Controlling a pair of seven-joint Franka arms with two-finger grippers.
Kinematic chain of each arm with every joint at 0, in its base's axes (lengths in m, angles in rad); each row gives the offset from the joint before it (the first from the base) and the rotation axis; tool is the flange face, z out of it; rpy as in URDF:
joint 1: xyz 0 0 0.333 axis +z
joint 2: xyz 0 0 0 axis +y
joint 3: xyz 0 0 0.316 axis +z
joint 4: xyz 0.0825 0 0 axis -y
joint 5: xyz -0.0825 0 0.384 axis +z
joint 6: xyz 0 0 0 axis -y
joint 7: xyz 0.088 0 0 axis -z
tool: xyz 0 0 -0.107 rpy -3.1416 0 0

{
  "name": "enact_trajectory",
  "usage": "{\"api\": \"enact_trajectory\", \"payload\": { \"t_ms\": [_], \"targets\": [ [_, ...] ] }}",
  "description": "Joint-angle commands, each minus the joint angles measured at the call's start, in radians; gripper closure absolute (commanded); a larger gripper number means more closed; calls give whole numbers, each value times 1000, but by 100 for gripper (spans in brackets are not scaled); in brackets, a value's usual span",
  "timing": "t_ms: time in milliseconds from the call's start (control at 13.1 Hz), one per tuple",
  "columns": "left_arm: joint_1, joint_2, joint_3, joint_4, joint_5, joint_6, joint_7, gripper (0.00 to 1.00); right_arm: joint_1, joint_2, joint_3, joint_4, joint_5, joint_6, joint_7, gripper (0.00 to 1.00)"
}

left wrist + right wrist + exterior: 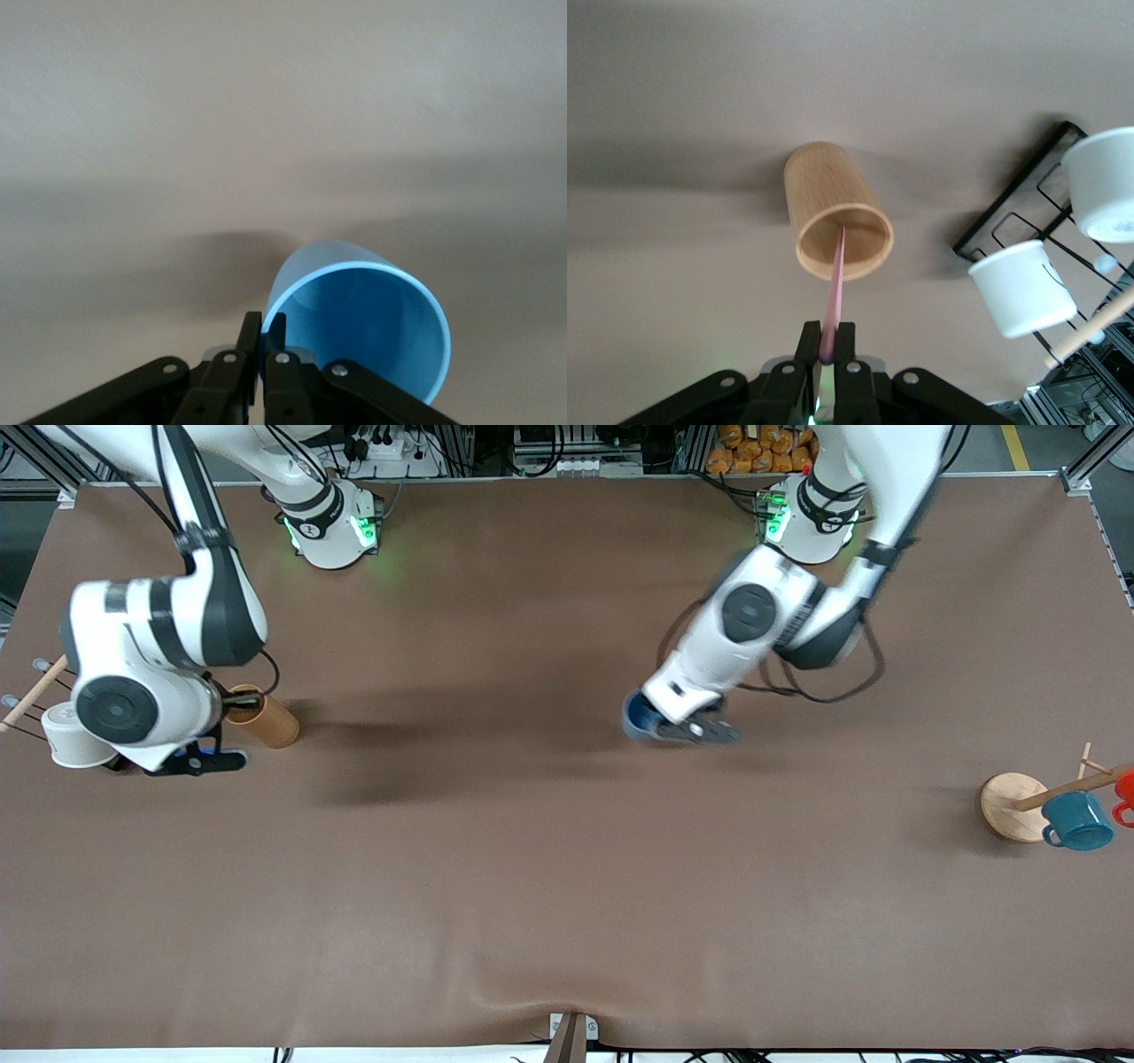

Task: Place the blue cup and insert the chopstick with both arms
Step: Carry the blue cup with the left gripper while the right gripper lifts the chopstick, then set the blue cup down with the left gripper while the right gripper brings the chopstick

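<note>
Chopstick [834, 292] in right gripper [829, 354] points into wooden holder [837, 212].

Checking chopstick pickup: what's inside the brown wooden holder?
Inside the wooden holder, only the chopstick, pinched by the right gripper, shows, tip within the mouth. The holder's bottom is not visible.

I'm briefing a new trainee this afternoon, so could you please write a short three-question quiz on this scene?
1. True or false: the left gripper is shut on the blue cup's rim.
2. What does the right gripper hold?
3. The chopstick's tip points into: A) wooden holder B) white cup C) teal mug

Key: 1 true; 2 the chopstick; 3 A.
</note>
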Motion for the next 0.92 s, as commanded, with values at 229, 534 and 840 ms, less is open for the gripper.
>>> {"api": "enact_trajectory", "payload": {
  "t_ms": [229, 534, 840],
  "targets": [
    [-188, 77, 10, 26, 155, 65, -358, 100, -7, -58, 13, 246, 57, -171, -11, 100],
    [-243, 157, 9, 76, 257, 79, -532, 100, 25, -52, 28, 388, 187, -174, 1, 100],
    [-263, 177, 9, 89, 257, 79, -576, 88, 28, -3, 29, 414, 361, -107, 105, 100]
  ]
}}
